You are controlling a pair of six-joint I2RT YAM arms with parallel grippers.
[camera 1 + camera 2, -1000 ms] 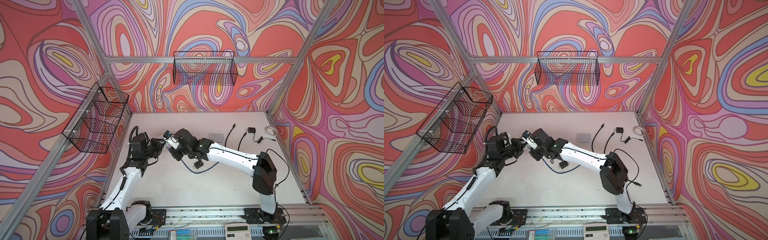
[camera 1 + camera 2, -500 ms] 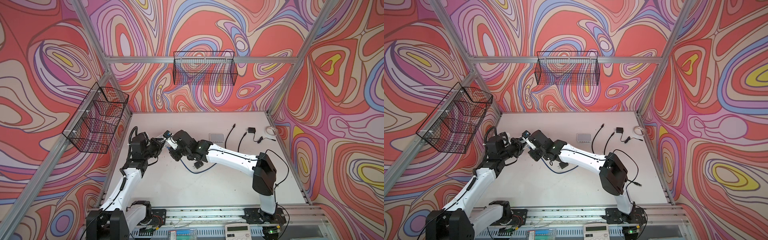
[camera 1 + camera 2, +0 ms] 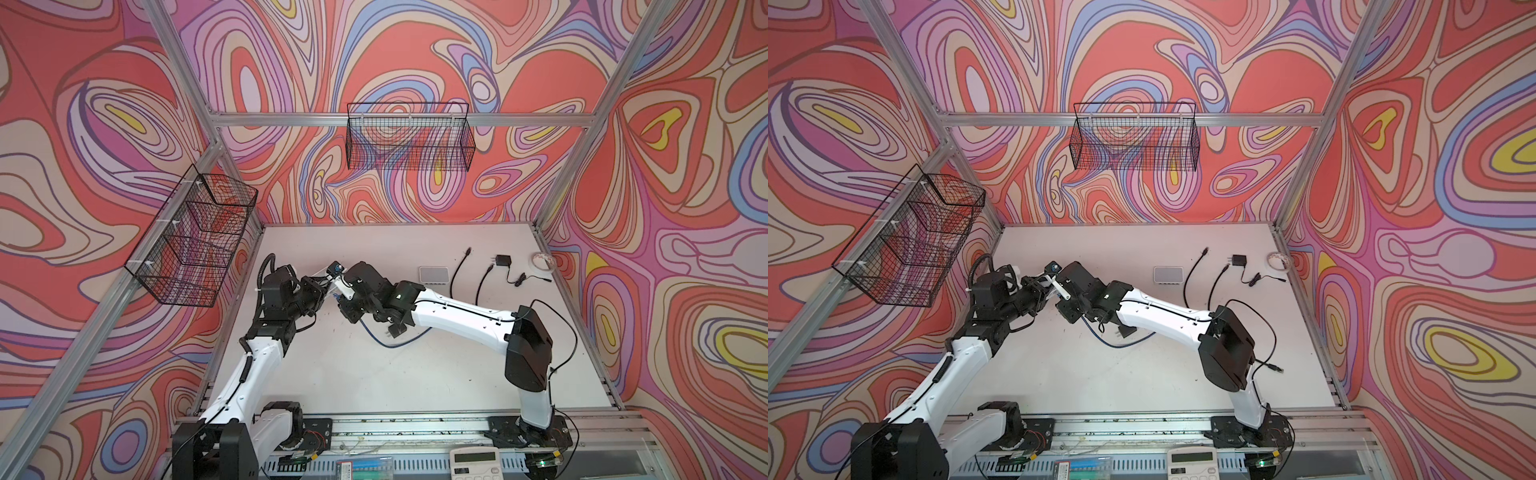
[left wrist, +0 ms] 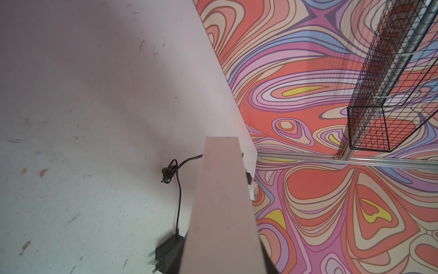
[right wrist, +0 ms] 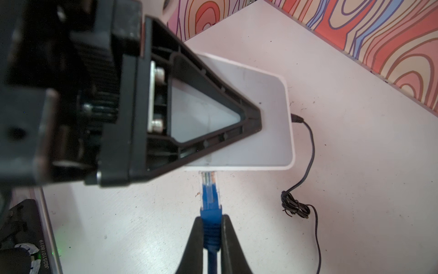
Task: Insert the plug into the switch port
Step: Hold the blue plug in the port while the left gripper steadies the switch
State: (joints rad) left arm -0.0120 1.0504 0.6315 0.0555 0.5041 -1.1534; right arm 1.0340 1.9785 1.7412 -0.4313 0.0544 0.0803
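My left gripper (image 3: 325, 287) is shut on the white switch (image 3: 340, 286), holding it off the table by one flat side; the black finger (image 5: 189, 113) lies across the switch (image 5: 267, 123). In the left wrist view the switch (image 4: 222, 201) reaches out edge-on and hides the jaws. My right gripper (image 5: 211, 219) is shut on the blue plug (image 5: 209, 192), just behind its clear head. The plug's tip meets the switch's near edge; I cannot tell how deep it sits. Both grippers meet left of centre, the right gripper (image 3: 1068, 306) beside the switch (image 3: 1060, 289). The blue cable (image 3: 376, 337) trails onto the table.
A light grey box (image 3: 434, 274) lies at the back. Two loose black cables (image 3: 459, 270), a black power adapter (image 3: 503, 261) with its bundled cord (image 4: 169, 173) and a tape roll (image 3: 542, 261) lie at the back right. Wire baskets (image 3: 409, 141) hang on the walls.
The right gripper with the plug has hardly moved. The left arm has stayed in place, and both grips are unchanged.
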